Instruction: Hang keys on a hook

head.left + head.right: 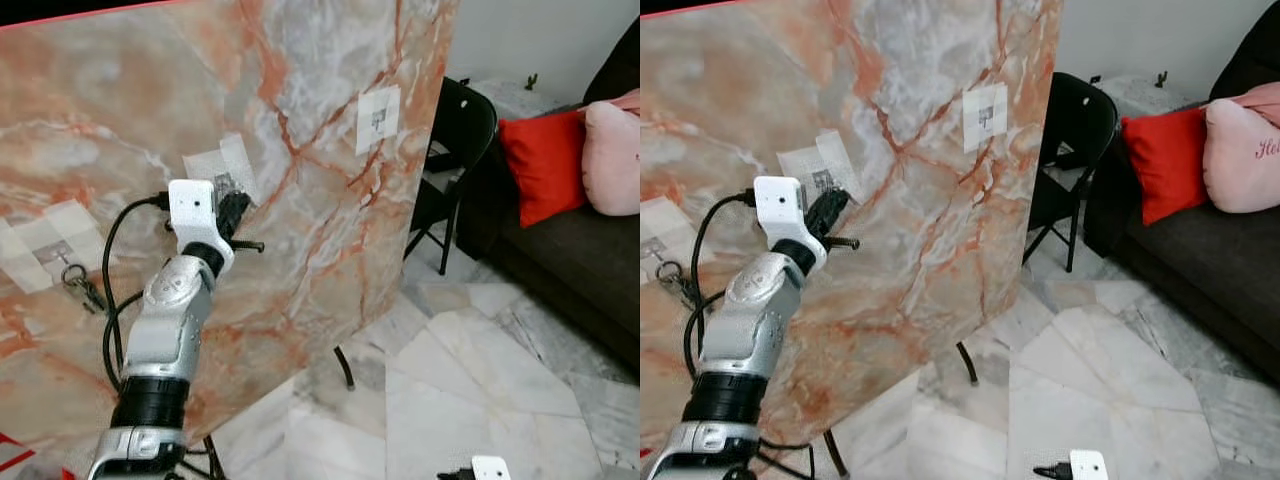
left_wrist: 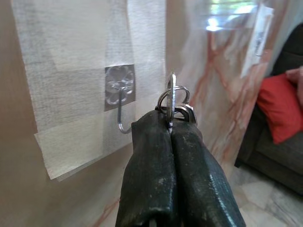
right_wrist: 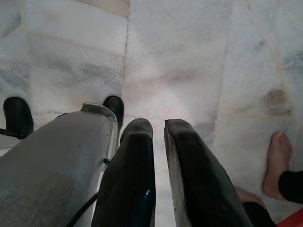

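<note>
The left end effector (image 2: 171, 130) is clamped on the keys (image 2: 173, 101), ring held upright and clear for threading; the hook (image 2: 122, 111) is found just beside, at nine o'clock.

Just beyond the black fingers (image 2: 156, 156) pinching silver keys (image 2: 174, 97), the board (image 1: 320, 80) is cream marble veined orange, with a silver hook (image 2: 122, 106) on translucent white tape (image 2: 80, 71); further off, a red cushion (image 1: 545, 160).
</note>
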